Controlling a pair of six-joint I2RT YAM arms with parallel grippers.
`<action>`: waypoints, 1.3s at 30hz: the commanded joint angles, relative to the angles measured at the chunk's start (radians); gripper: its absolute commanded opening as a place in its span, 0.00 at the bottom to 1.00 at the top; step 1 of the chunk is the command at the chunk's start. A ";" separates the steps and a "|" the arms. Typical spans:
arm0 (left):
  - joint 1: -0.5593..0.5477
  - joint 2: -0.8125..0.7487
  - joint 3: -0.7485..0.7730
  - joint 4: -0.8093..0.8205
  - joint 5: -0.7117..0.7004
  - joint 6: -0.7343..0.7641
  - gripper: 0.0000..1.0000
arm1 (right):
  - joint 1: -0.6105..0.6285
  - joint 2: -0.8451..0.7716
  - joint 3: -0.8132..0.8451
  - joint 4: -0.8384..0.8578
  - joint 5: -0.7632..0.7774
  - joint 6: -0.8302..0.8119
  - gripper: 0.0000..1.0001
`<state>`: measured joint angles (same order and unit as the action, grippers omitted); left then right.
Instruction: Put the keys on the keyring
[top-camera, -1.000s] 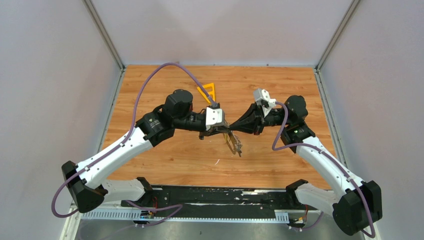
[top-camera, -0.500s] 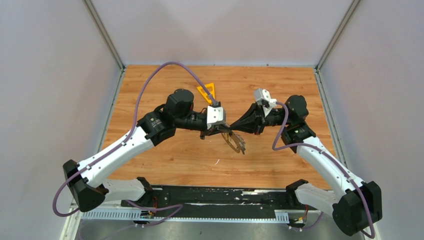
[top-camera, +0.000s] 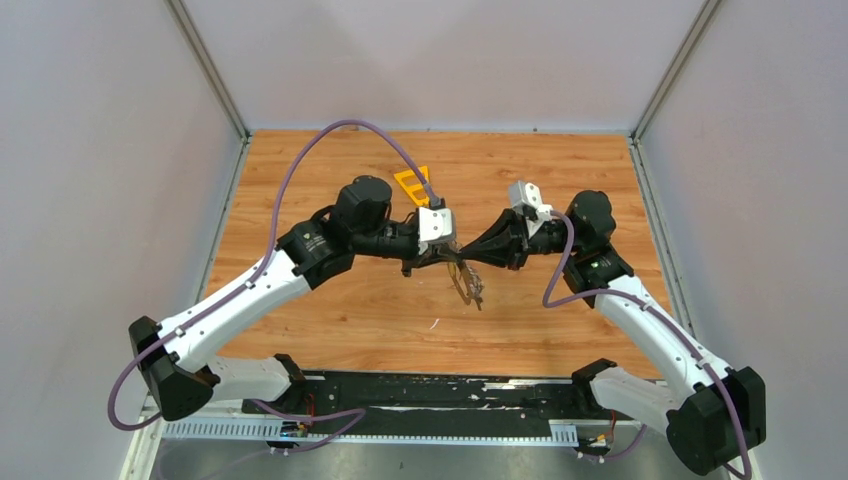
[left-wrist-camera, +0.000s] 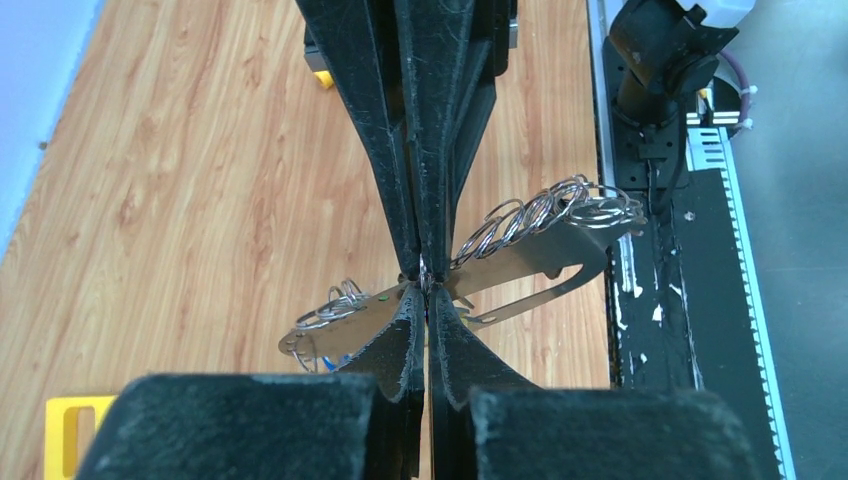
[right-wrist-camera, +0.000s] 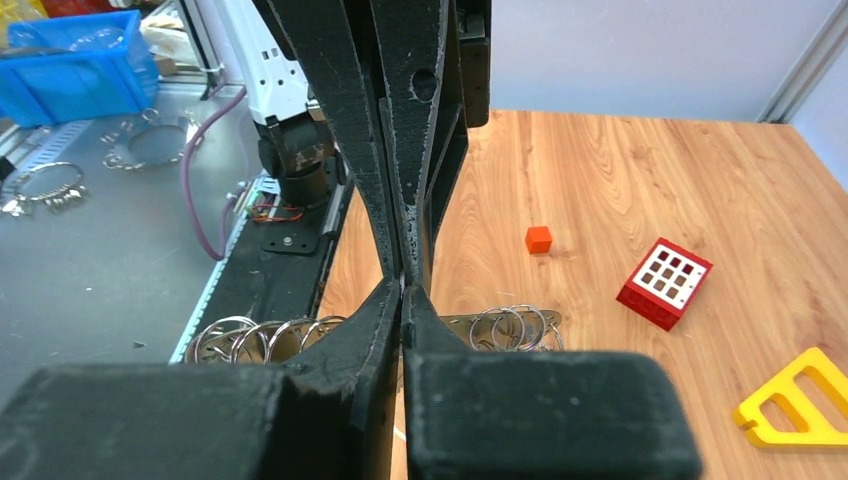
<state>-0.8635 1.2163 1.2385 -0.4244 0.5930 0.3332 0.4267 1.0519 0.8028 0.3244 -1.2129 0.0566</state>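
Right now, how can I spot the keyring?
Look at the middle of the table, where the left gripper and right gripper meet. The keyring hangs there: grey metal strung with small wire rings, unlike the yellow plastic frame.

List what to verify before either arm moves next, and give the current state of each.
1. Grip of the left gripper on the keyring: ok, jaws closed.
2. Grip of the right gripper at the same spot: ok, jaws closed.
3. The keyring held clear of the table: ok.
4. The split rings threaded on the keyring: ok, on both sides of the grip.
5. Keys on the keyring: cannot tell, none shows clearly.
6. The orange block, red brick and yellow frame lying apart from both grippers: ok.
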 joint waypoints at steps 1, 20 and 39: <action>-0.005 0.018 0.091 -0.032 -0.039 -0.022 0.00 | 0.001 -0.020 0.022 -0.068 0.041 -0.119 0.06; -0.050 0.174 0.395 -0.514 -0.249 0.096 0.00 | 0.000 -0.013 0.030 -0.120 0.056 -0.152 0.41; -0.090 0.248 0.473 -0.545 -0.280 -0.008 0.00 | 0.037 0.039 0.019 -0.061 0.054 -0.111 0.34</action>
<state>-0.9421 1.4765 1.6768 -0.9985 0.2966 0.3492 0.4572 1.0855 0.8040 0.2157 -1.1526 -0.0681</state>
